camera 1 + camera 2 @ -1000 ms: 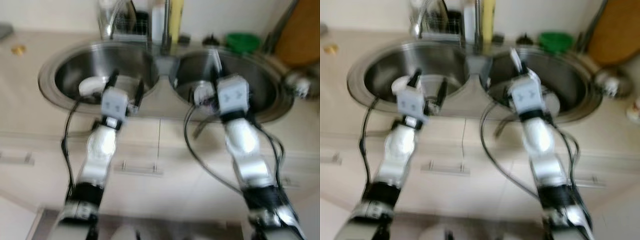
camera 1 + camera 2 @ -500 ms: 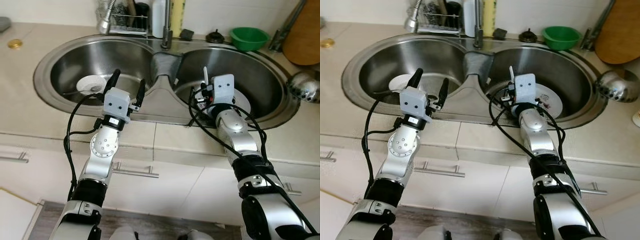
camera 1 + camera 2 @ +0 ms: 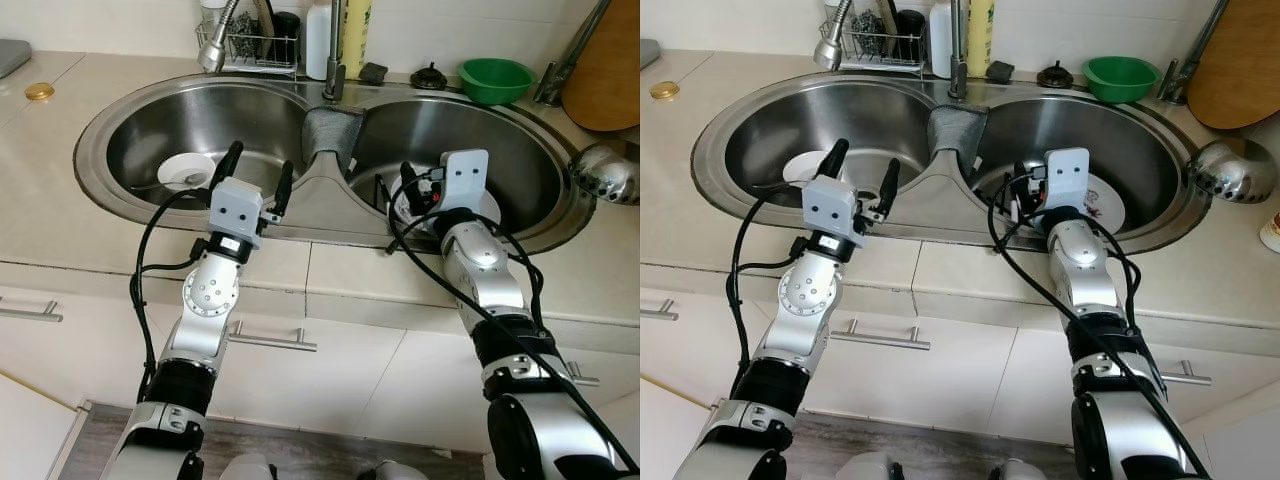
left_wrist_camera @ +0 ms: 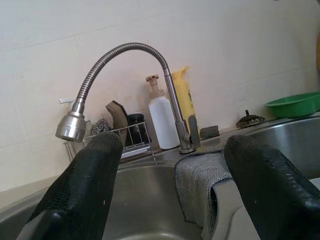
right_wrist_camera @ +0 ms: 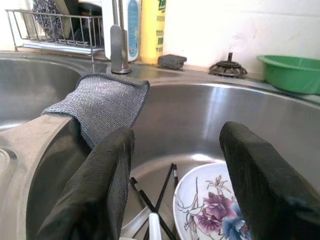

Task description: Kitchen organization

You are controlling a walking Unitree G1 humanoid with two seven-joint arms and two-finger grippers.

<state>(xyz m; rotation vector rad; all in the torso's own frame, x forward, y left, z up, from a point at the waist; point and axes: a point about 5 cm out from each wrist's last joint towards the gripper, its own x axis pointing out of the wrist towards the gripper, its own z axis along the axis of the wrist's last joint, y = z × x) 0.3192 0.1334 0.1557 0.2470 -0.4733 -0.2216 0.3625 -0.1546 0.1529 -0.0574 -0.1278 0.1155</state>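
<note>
The left gripper's (image 3: 256,173) two black fingers (image 4: 85,185) stood spread apart with nothing between them, poised over the near rim of the left basin, left of centre in the head views. Just left of them, a small white dish (image 3: 186,170) lay on the floor of that basin. The right gripper (image 5: 175,180) was likewise released, its fingers (image 5: 255,175) wide and empty, reaching down into the right basin, right of centre. Directly under it sat a white plate with purple flowers (image 5: 210,210), and beside the plate some thin dark sticks, perhaps chopsticks (image 5: 155,197), though I could not tell for certain. A grey cloth (image 3: 958,127) hung draped over the divider between the two bowls of the steel double sink (image 3: 95,150). At the top of the frame stood the faucet (image 4: 127,50), a wire rack (image 3: 250,48), a white bottle (image 4: 162,122) and a yellow bottle (image 3: 980,35). A green bowl (image 3: 497,78) sat at the upper right, and a steel colander (image 3: 605,172) at the right edge.
</note>
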